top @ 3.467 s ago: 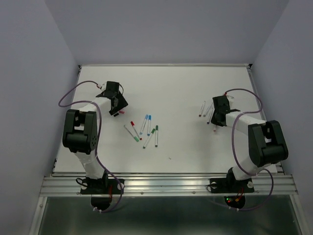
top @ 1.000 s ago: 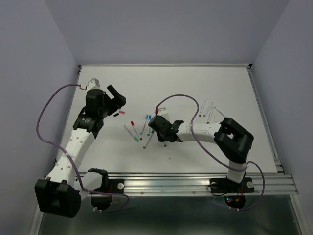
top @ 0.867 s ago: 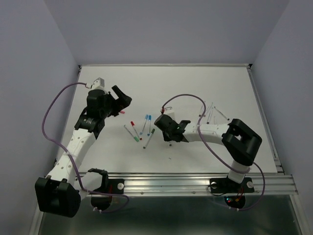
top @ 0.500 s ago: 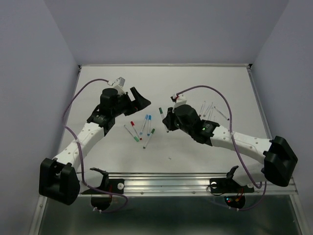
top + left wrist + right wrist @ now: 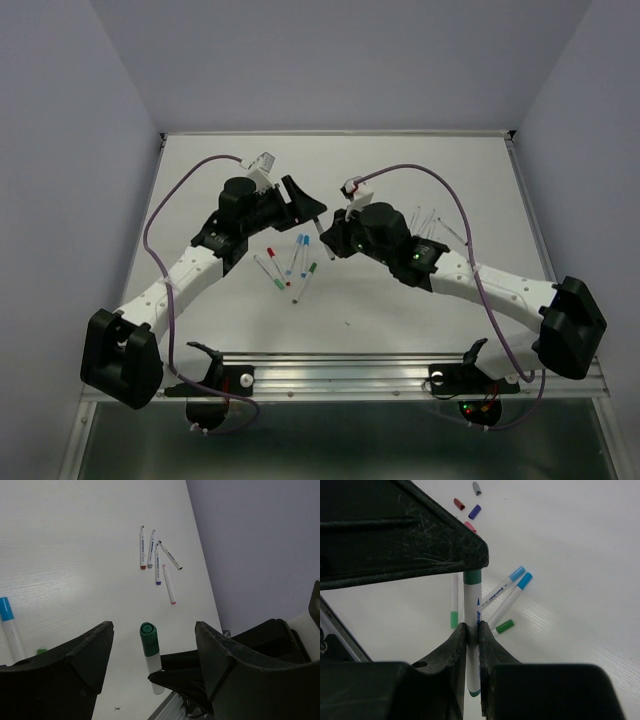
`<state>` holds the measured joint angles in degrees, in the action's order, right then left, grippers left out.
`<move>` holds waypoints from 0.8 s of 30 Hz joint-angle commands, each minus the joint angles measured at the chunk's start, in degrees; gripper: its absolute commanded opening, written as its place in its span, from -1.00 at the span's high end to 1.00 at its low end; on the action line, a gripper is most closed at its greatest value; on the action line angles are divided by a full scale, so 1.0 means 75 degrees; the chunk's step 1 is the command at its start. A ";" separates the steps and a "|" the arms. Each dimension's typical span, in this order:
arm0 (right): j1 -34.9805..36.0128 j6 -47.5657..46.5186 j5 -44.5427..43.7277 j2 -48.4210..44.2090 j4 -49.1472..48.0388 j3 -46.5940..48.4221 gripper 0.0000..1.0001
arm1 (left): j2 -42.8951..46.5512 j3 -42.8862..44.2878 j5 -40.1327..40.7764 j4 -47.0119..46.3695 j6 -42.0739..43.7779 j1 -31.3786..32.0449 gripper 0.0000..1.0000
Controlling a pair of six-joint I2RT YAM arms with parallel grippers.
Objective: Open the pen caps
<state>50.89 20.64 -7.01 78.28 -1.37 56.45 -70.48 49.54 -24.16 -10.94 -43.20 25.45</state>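
Both arms have swung in from the outer sides of the bench (image 5: 400, 160) and now meet above its middle. Half a second ago the left fingers (image 5: 80, 655) stood short of the pen; they have since come up around its capped end.

The right fingers (image 5: 456, 652) are clenched on the white barrel of the green-capped pen (image 5: 472, 612), around the middle of the barrel. That leaves the green cap (image 5: 472, 576) sticking out beyond them at the far end. The left fingers are spread wide, released and holding nothing. In the left wrist view the green cap sits in the gap between them, apart from both. The pen's long axis points nearly straight into that gap, cap end first. From the right wrist the cap's tip is hidden behind one left finger, so contact there cannot be ruled out.

The left arm looks the one to take the cap. It would need to close across it and draw back along the pen's axis while the right holds firm.

Below on the bench lie two blue-capped pens (image 5: 517, 573) and some loose caps (image 5: 474, 511). A cluster of uncapped barrels (image 5: 155, 555) lies well apart from them.
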 commanded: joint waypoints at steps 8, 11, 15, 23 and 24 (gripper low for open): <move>-0.0130 -0.0268 0.0489 0.0144 -0.0568 0.0501 0.99 | -0.0025 0.0285 -0.0024 -0.0487 -0.0053 0.0110 0.27; -0.0199 -0.0257 0.0477 0.0203 -0.0568 0.0525 0.99 | -0.0037 0.0274 -0.0060 -0.0510 -0.0029 0.0110 0.59; -0.0270 -0.0256 0.0477 0.0320 -0.0568 0.0665 0.99 | -0.0048 0.0239 -0.0060 -0.0510 0.0006 0.0157 0.72; -0.0352 -0.0455 0.0383 0.0625 -0.0545 0.0982 0.62 | 0.0034 0.0215 0.0175 -0.0451 0.0053 0.0262 1.00; -0.0352 -0.0490 0.0348 0.0660 -0.0556 0.1005 0.59 | 0.0057 0.0215 0.0210 -0.0452 0.0041 0.0297 1.00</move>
<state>48.82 18.70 -2.90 82.15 -1.65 60.18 -71.48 49.54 -20.75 -12.38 -43.09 25.91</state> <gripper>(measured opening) 0.197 0.266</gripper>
